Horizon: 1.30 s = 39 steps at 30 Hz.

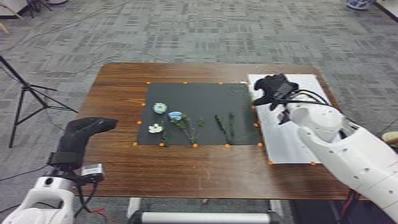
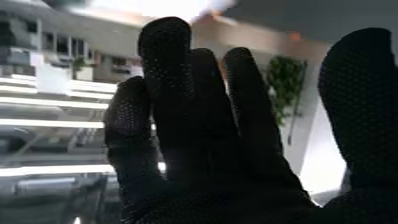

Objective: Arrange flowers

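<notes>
"One left hand (image 1: 91, 126) at the table's (image 1: 133, 175) near left. Fingers?"

"Can't tell their state. Next come the white flower (image 1: 155, 128) and blue flower (image 1: 176, 115) on the dark mat (image 1: 191, 94)."

"How would they handle?"

"Light, I'd guess, with petals that bruise. Pinch the stem just below the bloom."

"Which way do they point?"

"The blue one's bloom points away from the robot; its stem runs back to the near edge, slanting right. Beside it, two thin green stems (image 1: 220, 127) lie nearly straight near to far."

"And farther off?"

"The right hand (image 1: 273, 88), over the far part of the white board (image 1: 290, 147), fingers straight, thumb well apart. A leafy sprig (image 2: 284, 80) shows between them, its long axis roughly along the fingers, leaves toward the tips. Contact, I can't tell."

"Its grip?"

"Probably springy and slippery; take the bare stem."
</notes>
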Available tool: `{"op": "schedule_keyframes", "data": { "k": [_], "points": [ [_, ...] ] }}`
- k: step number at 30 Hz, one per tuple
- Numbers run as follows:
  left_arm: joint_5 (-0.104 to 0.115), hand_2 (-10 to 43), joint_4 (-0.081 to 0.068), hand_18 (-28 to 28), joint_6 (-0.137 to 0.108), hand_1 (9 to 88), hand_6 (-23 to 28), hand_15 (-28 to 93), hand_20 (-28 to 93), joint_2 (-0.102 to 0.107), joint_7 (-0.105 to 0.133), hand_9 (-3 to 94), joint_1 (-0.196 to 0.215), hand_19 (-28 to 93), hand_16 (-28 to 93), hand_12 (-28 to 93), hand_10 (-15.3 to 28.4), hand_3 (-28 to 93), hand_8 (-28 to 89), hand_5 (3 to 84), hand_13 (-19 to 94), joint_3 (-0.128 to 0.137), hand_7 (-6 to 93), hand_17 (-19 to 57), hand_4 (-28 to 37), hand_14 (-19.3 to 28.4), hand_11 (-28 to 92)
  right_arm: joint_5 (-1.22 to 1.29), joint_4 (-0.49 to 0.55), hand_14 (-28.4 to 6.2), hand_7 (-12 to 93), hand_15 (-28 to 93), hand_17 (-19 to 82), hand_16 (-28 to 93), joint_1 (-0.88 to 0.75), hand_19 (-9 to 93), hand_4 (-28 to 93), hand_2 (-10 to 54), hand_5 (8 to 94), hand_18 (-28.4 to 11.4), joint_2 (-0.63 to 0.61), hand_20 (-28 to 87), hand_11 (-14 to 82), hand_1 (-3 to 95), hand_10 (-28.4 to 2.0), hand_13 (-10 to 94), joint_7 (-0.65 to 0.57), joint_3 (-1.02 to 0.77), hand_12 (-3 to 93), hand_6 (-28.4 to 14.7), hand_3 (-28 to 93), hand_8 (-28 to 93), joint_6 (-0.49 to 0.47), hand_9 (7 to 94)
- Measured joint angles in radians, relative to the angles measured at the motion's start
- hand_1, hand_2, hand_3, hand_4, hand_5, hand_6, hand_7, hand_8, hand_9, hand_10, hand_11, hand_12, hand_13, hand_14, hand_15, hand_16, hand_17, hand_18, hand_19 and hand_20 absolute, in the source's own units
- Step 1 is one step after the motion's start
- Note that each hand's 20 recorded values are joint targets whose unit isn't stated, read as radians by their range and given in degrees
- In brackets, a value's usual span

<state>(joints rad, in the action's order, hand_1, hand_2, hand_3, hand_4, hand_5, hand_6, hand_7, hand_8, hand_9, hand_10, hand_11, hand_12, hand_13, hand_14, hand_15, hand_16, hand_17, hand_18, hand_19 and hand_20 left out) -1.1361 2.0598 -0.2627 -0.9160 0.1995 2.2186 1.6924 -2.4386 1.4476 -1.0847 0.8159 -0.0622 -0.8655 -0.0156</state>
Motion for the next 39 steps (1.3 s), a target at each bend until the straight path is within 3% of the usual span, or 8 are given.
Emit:
{"op": "schedule_keyframes", "data": {
  "k": [18,23,25,28,32,39],
  "points": [
    [-0.01,-3.0,0.012,15.4,0.013,27.4,-1.2,29,24,-0.011,-0.005,55.6,0.014,22,2,16,14.0,69,-9,62.4,42,0.003,24.3,2.6,-18.9,16.8,25,-0.001,-0.044,-11.3,20,52,34,31,-0.043,77,-25,-9.5,56.2,-22.3,-0.048,55,11.1,37.1,-12.6,71,-0.02,-0.089,16.6,-0.1,72,-9,-0.019,61.6],
    [-0.011,-3.1,0.015,15.4,0.017,27.5,-1.2,29,24,-0.017,-0.006,55.6,0.02,22,2,16,14.1,69,-9,62.4,42,0.005,24.2,2.6,-18.9,17.0,25,0.001,-0.055,-9.6,22,57,37,32,-0.07,81,-24,-9.5,59.8,-22.1,-0.046,56,16.5,44.3,-12.6,75,-0.028,-0.118,18.7,1.7,71,-10,-0.032,69.1],
    [-0.011,-3.0,0.016,15.4,0.018,27.6,-1.2,29,24,-0.018,-0.007,55.6,0.021,22,2,16,14.2,69,-9,62.4,42,0.005,24.1,2.6,-19.0,17.0,25,-0.001,-0.056,-8.6,23,57,39,32,-0.082,83,-24,-9.5,61.3,-21.6,-0.046,56,17.6,48.0,-12.2,77,-0.032,-0.121,20.2,2.0,69,-5,-0.032,72.0],
    [-0.01,-2.9,0.016,15.4,0.02,27.7,-1.1,29,24,-0.02,-0.008,55.6,0.021,22,2,16,14.1,68,-9,62.5,42,0.005,23.9,2.6,-18.9,17.0,25,-0.003,-0.061,-6.9,23,58,43,33,-0.097,86,-23,-9.5,67.3,-21.1,-0.041,55,10.2,57.3,-10.4,81,-0.039,-0.121,33.2,1.5,59,5,-0.029,82.1],
    [-0.008,-2.7,0.016,15.4,0.022,27.9,-0.9,29,24,-0.022,-0.01,55.6,0.021,22,2,16,14.2,68,-9,62.6,42,0.005,23.5,2.6,-18.8,17.1,25,0.011,-0.065,-4.2,23,57,49,34,-0.102,90,-22,-9.5,77.4,-20.4,-0.035,54,10.2,61.8,-7.7,88,-0.044,-0.115,38.5,0.9,57,7,0.014,91.2],
    [-0.002,-2.7,0.017,15.4,0.022,27.8,-0.5,29,24,-0.021,-0.01,55.4,0.021,22,2,16,14.3,68,-8,62.6,42,0.01,23.0,2.6,-18.8,17.2,25,0.151,-0.075,-2.7,22,55,52,36,-0.049,92,-21,-9.5,79.6,-19.4,-0.067,52,12.4,61.7,-8.1,91,-0.051,0.035,36.6,0.5,59,8,0.18,93.0]
  ]
}}
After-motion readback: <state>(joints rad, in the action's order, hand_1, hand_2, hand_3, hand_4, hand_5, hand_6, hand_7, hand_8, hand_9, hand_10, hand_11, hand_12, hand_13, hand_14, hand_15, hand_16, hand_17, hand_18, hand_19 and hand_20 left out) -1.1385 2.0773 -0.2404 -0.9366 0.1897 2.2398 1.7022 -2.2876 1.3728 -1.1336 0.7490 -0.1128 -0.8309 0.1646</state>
